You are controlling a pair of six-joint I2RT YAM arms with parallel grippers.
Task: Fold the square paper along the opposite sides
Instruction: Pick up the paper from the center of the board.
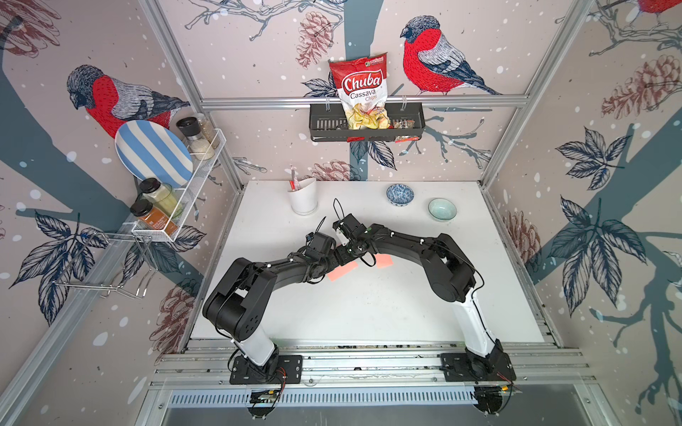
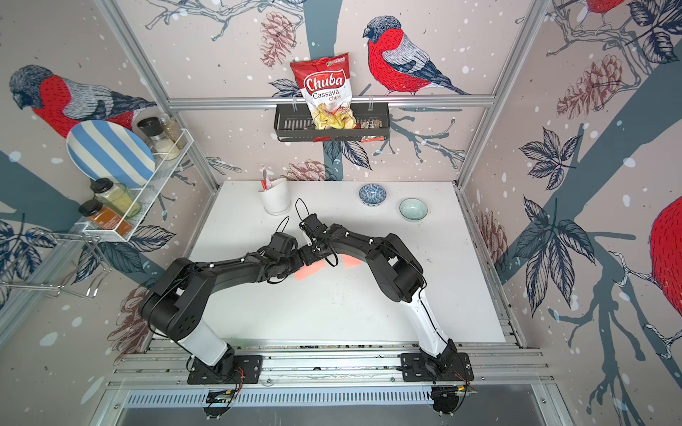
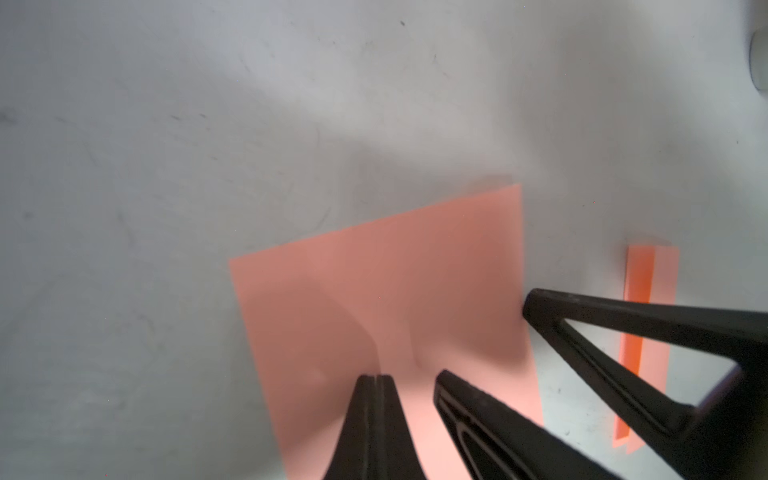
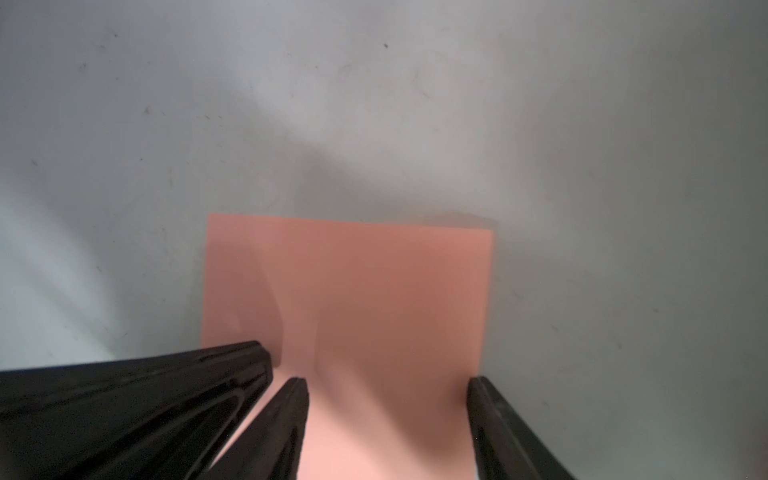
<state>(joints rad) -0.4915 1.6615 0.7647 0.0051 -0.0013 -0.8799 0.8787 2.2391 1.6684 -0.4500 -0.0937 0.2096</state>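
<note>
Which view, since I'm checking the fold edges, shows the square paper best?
Right wrist: the square paper lies central, three edges clear. Left wrist shows it skewed, partly covered. In both top views the arms hide most.

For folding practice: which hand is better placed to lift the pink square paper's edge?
Probably the right hand: open, one fingertip at the edge of the pink square paper. The left hand is shut, tips on it.

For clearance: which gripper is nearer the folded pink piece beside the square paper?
Right. The right gripper, fingers apart, sits at the edge of the square paper facing the folded piece; the left gripper is over the paper farther away.
</note>
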